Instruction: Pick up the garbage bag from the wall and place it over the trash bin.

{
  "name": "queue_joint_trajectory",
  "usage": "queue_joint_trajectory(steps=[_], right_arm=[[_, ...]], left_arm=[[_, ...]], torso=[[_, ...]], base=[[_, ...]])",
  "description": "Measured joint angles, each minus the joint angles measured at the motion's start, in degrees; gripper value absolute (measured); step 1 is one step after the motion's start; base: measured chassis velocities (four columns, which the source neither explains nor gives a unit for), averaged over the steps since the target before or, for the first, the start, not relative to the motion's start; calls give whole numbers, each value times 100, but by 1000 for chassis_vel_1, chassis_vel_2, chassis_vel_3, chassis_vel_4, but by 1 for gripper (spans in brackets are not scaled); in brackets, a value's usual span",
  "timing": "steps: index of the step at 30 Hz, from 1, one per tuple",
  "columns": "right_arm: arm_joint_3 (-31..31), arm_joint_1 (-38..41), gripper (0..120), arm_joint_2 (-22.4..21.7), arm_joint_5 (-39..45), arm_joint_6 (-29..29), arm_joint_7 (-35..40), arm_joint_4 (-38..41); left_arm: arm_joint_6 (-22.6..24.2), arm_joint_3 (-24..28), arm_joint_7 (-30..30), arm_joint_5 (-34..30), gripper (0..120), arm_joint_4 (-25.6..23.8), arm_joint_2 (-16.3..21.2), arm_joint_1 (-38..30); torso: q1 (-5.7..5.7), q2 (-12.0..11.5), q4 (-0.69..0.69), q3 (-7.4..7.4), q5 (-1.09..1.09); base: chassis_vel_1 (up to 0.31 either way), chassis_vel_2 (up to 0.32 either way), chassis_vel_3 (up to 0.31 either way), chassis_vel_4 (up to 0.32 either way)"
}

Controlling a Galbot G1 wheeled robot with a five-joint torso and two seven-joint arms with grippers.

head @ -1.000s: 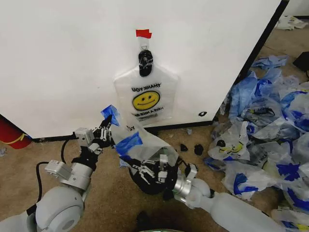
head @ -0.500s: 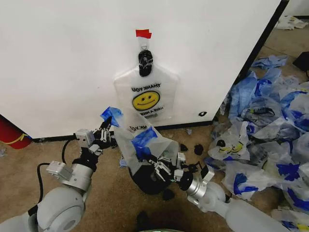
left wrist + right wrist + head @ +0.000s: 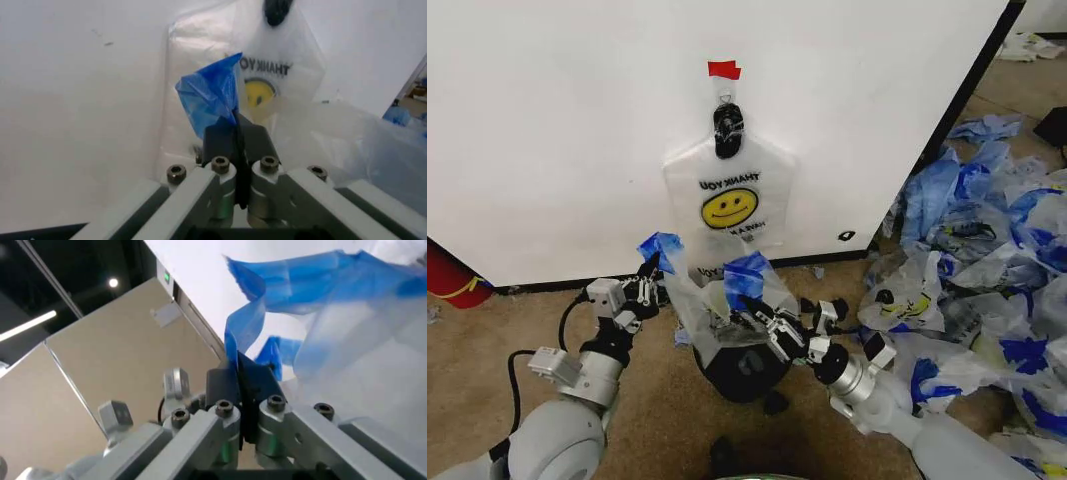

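Observation:
The garbage bag (image 3: 710,297), translucent white with blue handles, is stretched between my two grippers just above the black wire-mesh trash bin (image 3: 745,374) on the floor by the wall. My left gripper (image 3: 649,272) is shut on one blue handle (image 3: 210,95), held up beside the wall. My right gripper (image 3: 759,314) is shut on the other blue handle (image 3: 248,327), over the bin's rim. The bag's lower part drapes onto the bin's left side. In the wrist views, both the left gripper (image 3: 235,131) and the right gripper (image 3: 241,371) pinch blue plastic tightly.
Another smiley "THANK YOU" bag (image 3: 730,205) hangs from a black hook (image 3: 728,125) on the white wall. A heap of blue-streaked bags (image 3: 987,270) covers the floor at the right. A red cylinder (image 3: 449,275) stands at the far left. Small black bits (image 3: 835,306) lie near the bin.
My right gripper has moved right and up with its handle, pulling the bag's mouth wider over the bin. The left gripper has shifted slightly, still holding its handle.

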Motion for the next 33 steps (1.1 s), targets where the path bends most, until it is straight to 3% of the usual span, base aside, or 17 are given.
queue_joint_trajectory(steps=[6, 25, 33], right_arm=[[206, -186, 0, -47, 56, -22, -5, 151], [1267, -945, 0, -788, 407, -58, 3, 729], [1262, -1126, 0, -808, 331, -30, 22, 749]], left_arm=[[-27, -10, 31, 99, 0, 8, -28, 87], [-34, 115, 217, 231, 0, -83, 55, 214], [-112, 103, 292, 528, 0, -27, 17, 619]], torso=[[0, 0, 0, 0, 0], [0, 0, 0, 0, 0], [0, 0, 1, 0, -1]], base=[[0, 0, 0, 0], [0, 0, 0, 0], [0, 0, 0, 0]])
